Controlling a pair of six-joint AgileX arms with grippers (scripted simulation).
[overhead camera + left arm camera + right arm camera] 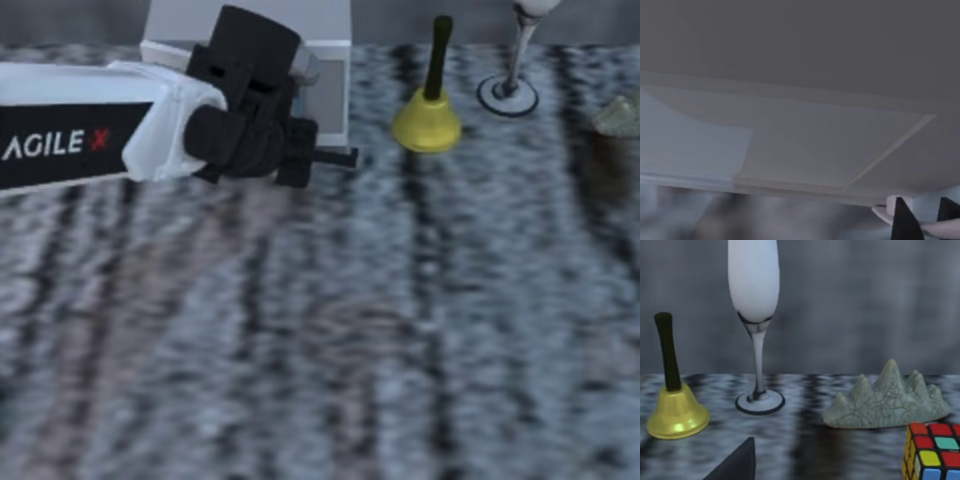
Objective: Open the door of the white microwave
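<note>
The white microwave (250,25) stands at the far edge of the table, left of centre. My left arm reaches in from the left. The left gripper (335,157) is low at the microwave's front right corner. In the left wrist view the door (790,145) fills the picture at close range. The door's white bar handle (940,229) runs between the two dark fingertips (903,222). The left gripper (925,220) is shut on that handle. My right arm is outside the top view. The right gripper (742,465) shows only as a dark wedge.
A yellow bell (427,120) with a black handle stands right of the microwave, then a white stemmed glass (510,90) and a grey-green ceramic ridge (622,115). The right wrist view also shows a colour cube (932,452) near that ridge (885,402).
</note>
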